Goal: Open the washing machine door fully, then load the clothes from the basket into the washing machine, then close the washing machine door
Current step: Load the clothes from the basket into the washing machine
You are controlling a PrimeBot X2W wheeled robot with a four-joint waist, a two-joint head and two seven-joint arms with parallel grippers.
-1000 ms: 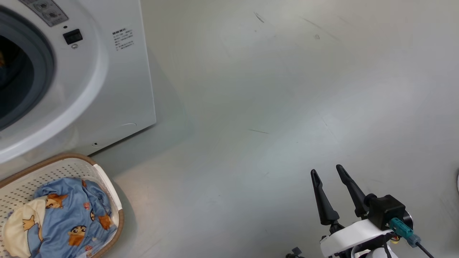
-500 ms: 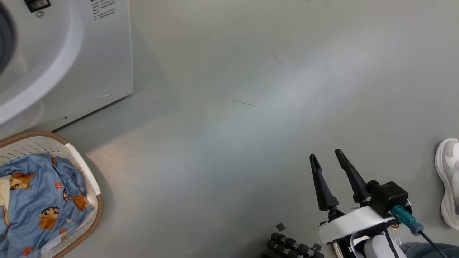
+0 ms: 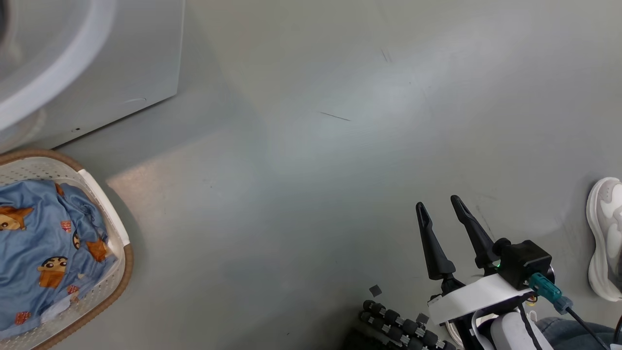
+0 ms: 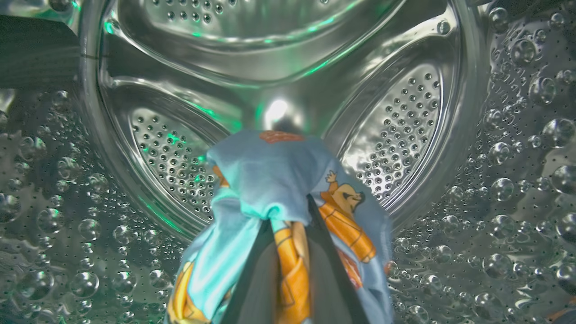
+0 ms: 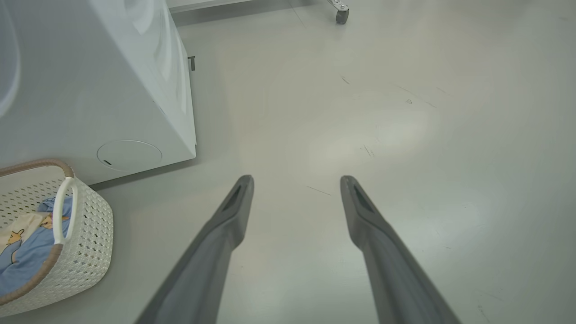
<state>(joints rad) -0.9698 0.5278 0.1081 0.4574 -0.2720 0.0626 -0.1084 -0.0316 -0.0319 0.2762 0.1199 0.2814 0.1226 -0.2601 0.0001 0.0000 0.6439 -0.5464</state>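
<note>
- Garment [image 4: 270, 175], light blue, sits pinched in left end effector [image 4: 290, 216] inside the drum [image 4: 396, 121] of the washing machine [image 3: 121, 58].
- Right end effector [image 3: 438, 203] gapes wide above the floor [image 3: 291, 194].
- More clothes [image 3: 39, 233] lie in the basket [image 3: 104, 204] beside that machine.

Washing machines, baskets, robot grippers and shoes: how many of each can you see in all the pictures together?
washing machine: 1
basket: 1
grippers: 2, the left gripper shut on clothes, and the right gripper open
shoe: 1
Total: 5
</note>
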